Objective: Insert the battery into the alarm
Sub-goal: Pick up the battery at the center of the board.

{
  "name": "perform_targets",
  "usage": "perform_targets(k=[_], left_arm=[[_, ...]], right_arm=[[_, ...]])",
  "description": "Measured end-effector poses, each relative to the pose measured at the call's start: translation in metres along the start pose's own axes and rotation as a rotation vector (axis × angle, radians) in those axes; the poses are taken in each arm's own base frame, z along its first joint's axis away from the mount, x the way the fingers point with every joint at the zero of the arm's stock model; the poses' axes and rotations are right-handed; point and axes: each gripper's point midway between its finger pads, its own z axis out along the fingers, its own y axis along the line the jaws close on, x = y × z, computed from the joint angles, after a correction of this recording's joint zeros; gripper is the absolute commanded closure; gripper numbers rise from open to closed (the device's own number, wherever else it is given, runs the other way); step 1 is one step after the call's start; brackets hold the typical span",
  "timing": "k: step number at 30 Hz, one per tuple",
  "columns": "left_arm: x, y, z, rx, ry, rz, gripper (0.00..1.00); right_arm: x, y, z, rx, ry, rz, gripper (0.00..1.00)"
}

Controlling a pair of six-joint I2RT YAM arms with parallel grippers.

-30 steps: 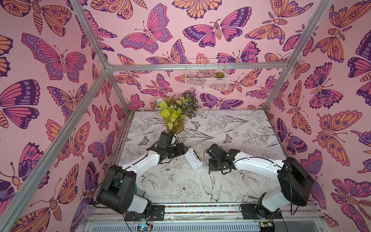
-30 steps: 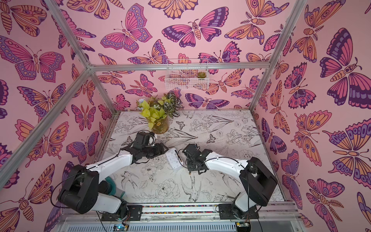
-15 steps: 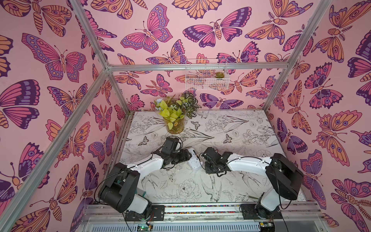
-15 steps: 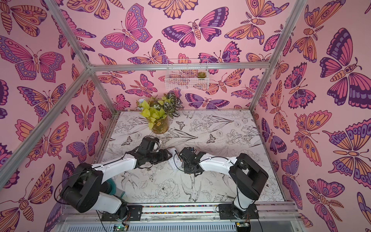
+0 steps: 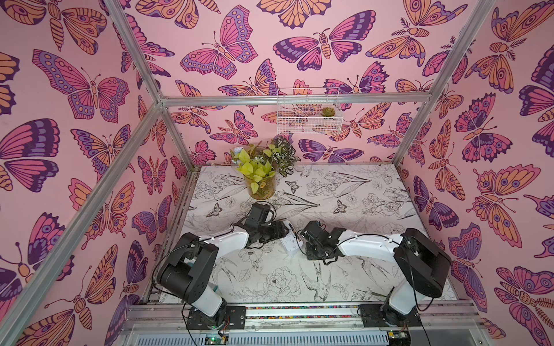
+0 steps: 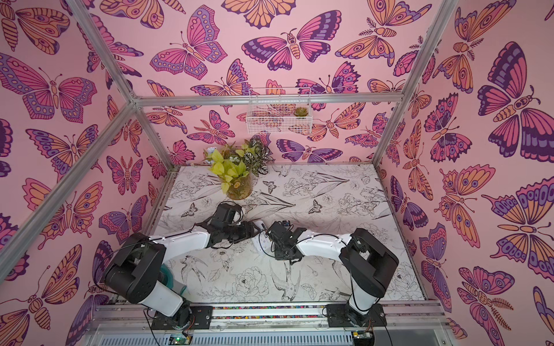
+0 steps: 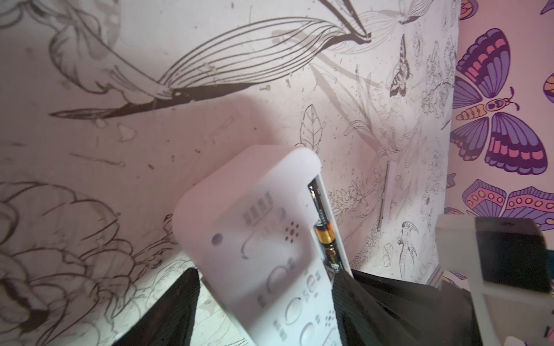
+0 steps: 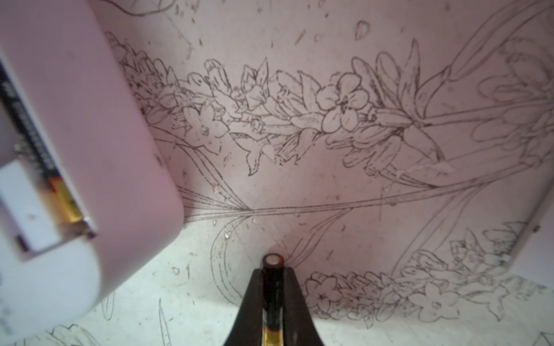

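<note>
The alarm (image 7: 254, 224) is a white rounded clock, lying back-side up on the table. My left gripper (image 7: 265, 281) is part open around its two long sides. A black and gold battery (image 7: 325, 236) lies in the open slot along one edge of the alarm. In both top views the alarm (image 5: 290, 239) (image 6: 261, 238) sits between the two grippers at the table's middle. My right gripper (image 8: 272, 272) is shut on a second black and gold battery (image 8: 272, 260), whose end pokes out past the fingertips. The alarm (image 8: 60, 149) is close beside it, not touching.
A glass vase of green leaves (image 5: 260, 185) stands behind the left arm. A white wire basket (image 5: 307, 115) with a small succulent hangs on the back wall. Butterfly-print walls and metal posts close in the flower-print table (image 5: 359, 203).
The two arms have drawn together. The left gripper moved rightward and toward the front edge. The right gripper swung left and now sits right beside the alarm.
</note>
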Motion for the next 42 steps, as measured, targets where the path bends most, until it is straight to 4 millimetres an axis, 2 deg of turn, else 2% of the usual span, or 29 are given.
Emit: perform_targets(k=[8, 11, 15, 18, 24, 26, 30, 35, 38, 42], left_arm=[[-0.011, -0.011, 0.005, 0.039, -0.014, 0.038, 0.27], [-0.013, -0.011, 0.004, 0.034, -0.033, 0.058, 0.34], [-0.01, -0.01, -0.014, 0.021, -0.083, 0.09, 0.37], [-0.005, -0.024, -0.033, 0.034, -0.142, 0.152, 0.38], [0.03, -0.088, -0.075, 0.131, -0.272, 0.429, 0.38], [0.044, -0.103, -0.085, 0.163, -0.325, 0.53, 0.4], [0.068, -0.113, -0.097, 0.221, -0.456, 0.735, 0.45], [0.094, -0.111, -0.098, 0.237, -0.598, 1.02, 0.47], [0.101, -0.123, -0.104, 0.257, -0.696, 1.178, 0.47], [0.099, -0.142, -0.112, 0.274, -0.825, 1.295, 0.46]], right_arm=[[0.006, -0.011, -0.005, -0.035, -0.019, 0.077, 1.0], [0.005, -0.019, -0.012, -0.084, -0.026, 0.162, 1.0], [-0.009, -0.018, -0.029, -0.19, -0.063, 0.29, 1.0], [-0.027, -0.004, -0.049, -0.305, -0.1, 0.382, 1.0], [-0.058, 0.025, -0.102, -0.587, -0.16, 0.584, 1.0], [-0.064, 0.031, -0.117, -0.665, -0.167, 0.644, 1.0], [-0.069, 0.034, -0.138, -0.801, -0.163, 0.789, 1.0], [-0.069, 0.032, -0.149, -0.88, -0.144, 0.917, 1.0], [-0.073, 0.035, -0.168, -0.952, -0.159, 0.964, 0.99], [-0.075, 0.038, -0.187, -1.043, -0.168, 1.005, 0.99]])
